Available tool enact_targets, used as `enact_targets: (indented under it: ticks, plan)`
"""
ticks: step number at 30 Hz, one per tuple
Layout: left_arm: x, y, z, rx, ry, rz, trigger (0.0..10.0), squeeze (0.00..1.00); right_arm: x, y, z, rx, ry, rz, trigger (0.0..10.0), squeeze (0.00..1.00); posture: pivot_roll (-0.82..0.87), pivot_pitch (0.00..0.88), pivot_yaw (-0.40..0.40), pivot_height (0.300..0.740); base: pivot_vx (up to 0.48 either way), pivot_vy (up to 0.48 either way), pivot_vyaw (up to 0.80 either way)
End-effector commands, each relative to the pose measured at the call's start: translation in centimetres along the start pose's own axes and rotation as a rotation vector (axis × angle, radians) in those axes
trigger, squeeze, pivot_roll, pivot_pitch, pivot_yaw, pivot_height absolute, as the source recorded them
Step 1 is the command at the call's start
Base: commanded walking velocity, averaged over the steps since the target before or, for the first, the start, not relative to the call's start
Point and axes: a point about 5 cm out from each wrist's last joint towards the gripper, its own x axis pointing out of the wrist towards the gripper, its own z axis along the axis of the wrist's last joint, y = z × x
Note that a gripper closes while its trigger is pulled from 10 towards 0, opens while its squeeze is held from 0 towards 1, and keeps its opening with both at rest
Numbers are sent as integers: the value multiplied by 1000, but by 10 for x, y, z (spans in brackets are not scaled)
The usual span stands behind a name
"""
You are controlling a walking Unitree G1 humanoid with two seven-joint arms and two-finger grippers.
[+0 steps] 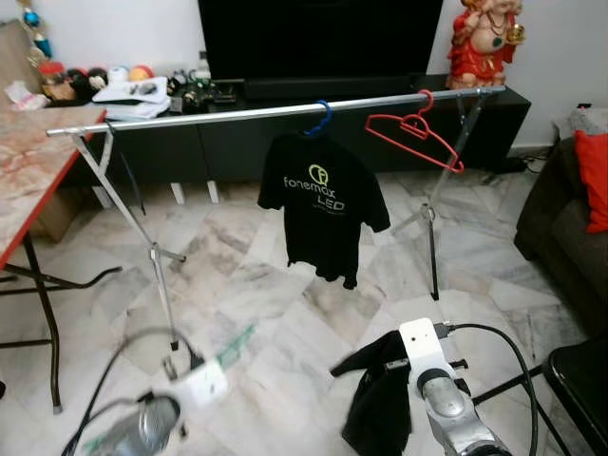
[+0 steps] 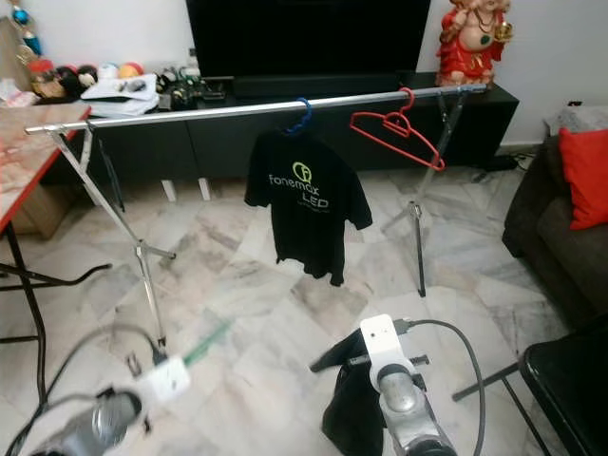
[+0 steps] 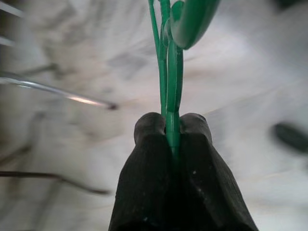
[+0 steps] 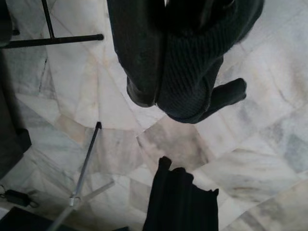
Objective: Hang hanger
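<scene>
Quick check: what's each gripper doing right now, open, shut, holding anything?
Left gripper: shut on the green hanger.
Right gripper: shut on a dark garment.

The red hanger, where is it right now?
In the left eye view, the red hanger hangs empty and tilted on the metal rail, toward its right end, right of the black T-shirt.

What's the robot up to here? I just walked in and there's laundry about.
It stands facing a clothes rail that carries a black T-shirt on a blue hanger and an empty red hanger. Its left gripper is shut on a green hanger, held low. Its right gripper holds a dark garment low in front of it. Neither is on the rail yet.
</scene>
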Motion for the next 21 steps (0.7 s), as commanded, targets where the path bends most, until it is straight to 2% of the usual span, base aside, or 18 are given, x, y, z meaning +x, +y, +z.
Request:
enact_targets:
  ticks: [1,2,3,4,5,6,8,11,13,16,21]
  plan:
    - [1,10,22,-79,-104,-73,10000,0,4,0,13,-10,-28,0,10000,0,1,53,17,740,0,0,0]
    - [-1,8,29,-80,-135,-172,10000,0,4,-2,14,-12,-29,-2,10000,0,5,54,15,740,0,0,0]
    - [-1,8,29,-80,-135,-172,10000,0,4,-2,14,-12,-29,-2,10000,0,5,54,15,740,0,0,0]
    - [-2,6,31,-60,-142,-229,10000,0,5,-2,15,-12,-29,-2,10000,0,8,53,13,740,0,0,0]
    - [-10,3,38,0,-153,-400,10000,0,6,-2,18,-15,-36,0,10000,0,11,52,13,740,0,0,0]
    - [-17,4,48,33,-157,-523,10000,0,7,-2,22,-15,-44,3,10000,0,11,52,12,740,0,0,0]
    - [-18,4,50,37,-158,-543,10000,0,7,-1,23,-15,-46,4,10000,0,11,52,12,740,0,0,0]
    - [-27,5,69,19,-219,-665,10000,0,8,-2,28,4,-54,-1,10000,0,6,51,12,740,0,0,0]
    - [-34,3,84,36,-250,-753,10000,0,9,-2,32,3,-64,-3,10000,0,6,51,12,740,0,0,0]
    - [-40,1,96,62,-275,-808,10000,0,10,-4,36,5,-70,-7,10000,0,2,50,11,740,0,0,0]
    - [-46,-2,128,-5,-386,-831,10000,0,12,-8,44,44,-81,-22,10000,0,-1,47,12,740,0,0,0]
